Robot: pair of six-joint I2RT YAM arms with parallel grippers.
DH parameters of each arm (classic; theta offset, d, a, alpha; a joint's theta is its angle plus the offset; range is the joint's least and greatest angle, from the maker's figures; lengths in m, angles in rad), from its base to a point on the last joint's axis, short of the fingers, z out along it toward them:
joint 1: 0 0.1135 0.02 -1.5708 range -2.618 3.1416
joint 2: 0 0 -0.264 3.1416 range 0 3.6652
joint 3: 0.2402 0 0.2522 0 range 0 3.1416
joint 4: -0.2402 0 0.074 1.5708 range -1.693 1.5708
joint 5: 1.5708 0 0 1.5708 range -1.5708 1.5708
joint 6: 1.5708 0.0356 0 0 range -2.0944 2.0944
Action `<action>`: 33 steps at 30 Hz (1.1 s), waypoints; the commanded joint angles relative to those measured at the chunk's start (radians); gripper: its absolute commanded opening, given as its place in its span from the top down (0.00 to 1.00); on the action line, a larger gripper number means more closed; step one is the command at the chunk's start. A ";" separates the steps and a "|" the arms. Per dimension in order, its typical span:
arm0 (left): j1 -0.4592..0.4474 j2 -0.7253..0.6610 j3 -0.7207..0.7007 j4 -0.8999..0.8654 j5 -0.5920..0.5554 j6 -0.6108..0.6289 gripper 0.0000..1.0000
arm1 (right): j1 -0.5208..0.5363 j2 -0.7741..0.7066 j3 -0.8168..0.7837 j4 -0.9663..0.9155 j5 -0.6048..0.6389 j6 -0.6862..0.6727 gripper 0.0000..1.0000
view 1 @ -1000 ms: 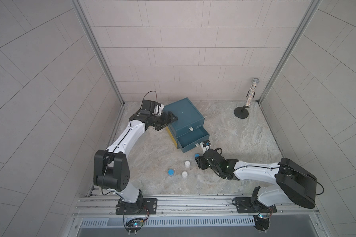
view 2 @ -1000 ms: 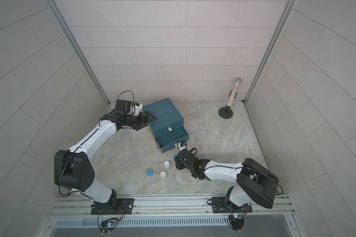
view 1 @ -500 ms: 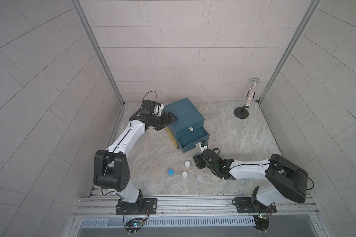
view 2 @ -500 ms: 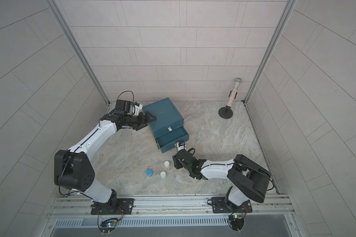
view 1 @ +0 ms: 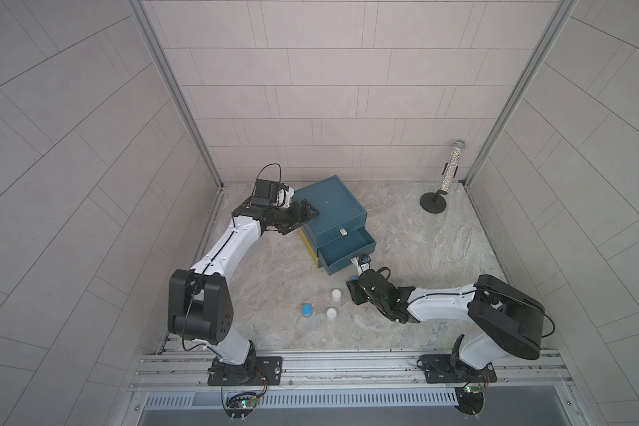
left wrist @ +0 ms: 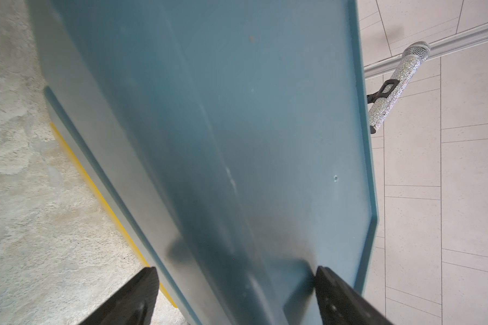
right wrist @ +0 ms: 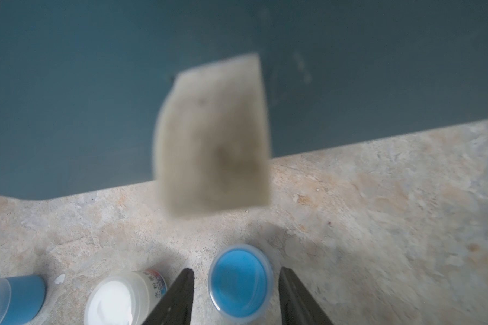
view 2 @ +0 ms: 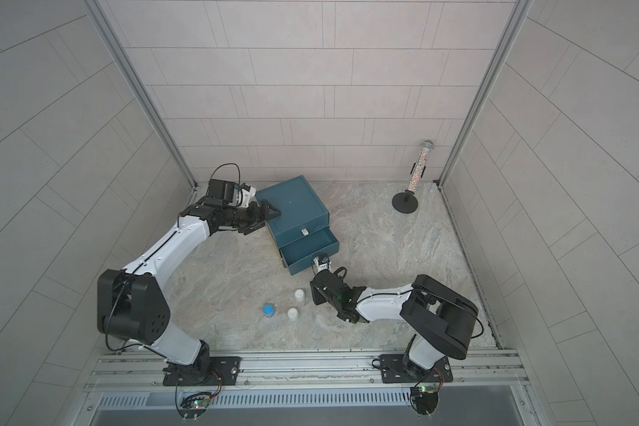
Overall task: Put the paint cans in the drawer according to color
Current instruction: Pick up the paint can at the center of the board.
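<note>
Jaws of the right gripper (right wrist: 235,270) stand apart on either side of an upright blue paint can (right wrist: 240,284). Slim gaps show on both sides, so they appear lined up to pinch it. Beside them sit a white can (right wrist: 116,301) and a second blue can (right wrist: 14,298). Just ahead is the open drawer (right wrist: 68,112), its pull tab (right wrist: 214,135) blurred. The left gripper (left wrist: 236,270) straddles a corner of the cabinet (left wrist: 237,112), likely steadying it. Whether it squeezes cannot be told.
</note>
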State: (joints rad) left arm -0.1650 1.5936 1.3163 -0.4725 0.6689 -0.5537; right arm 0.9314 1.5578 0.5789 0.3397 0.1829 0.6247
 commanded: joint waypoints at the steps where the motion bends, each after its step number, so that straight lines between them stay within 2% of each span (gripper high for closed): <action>1: -0.003 0.016 -0.006 -0.077 -0.035 0.012 0.07 | 0.004 0.010 0.005 -0.021 0.038 -0.012 0.49; 11: -0.002 0.015 -0.005 -0.077 -0.037 0.012 0.07 | 0.009 0.054 0.018 -0.025 0.033 -0.010 0.52; 14: -0.002 0.016 -0.006 -0.077 -0.037 0.012 0.07 | 0.010 0.049 0.014 -0.024 0.037 -0.010 0.55; 17: -0.003 0.017 -0.005 -0.077 -0.037 0.012 0.07 | 0.015 0.023 0.013 -0.041 0.049 -0.014 0.65; 19: -0.002 0.018 -0.006 -0.077 -0.035 0.011 0.07 | 0.018 -0.002 0.012 -0.057 0.059 -0.019 0.68; 26: -0.002 0.020 -0.006 -0.077 -0.035 0.011 0.07 | 0.031 -0.156 0.009 -0.202 0.096 -0.036 0.73; 33: -0.002 0.023 -0.006 -0.077 -0.031 0.008 0.07 | 0.042 -0.456 0.009 -0.467 0.141 -0.058 0.74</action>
State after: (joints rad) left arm -0.1650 1.5936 1.3163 -0.4725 0.6693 -0.5541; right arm 0.9684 1.1919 0.5888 0.0208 0.2749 0.5930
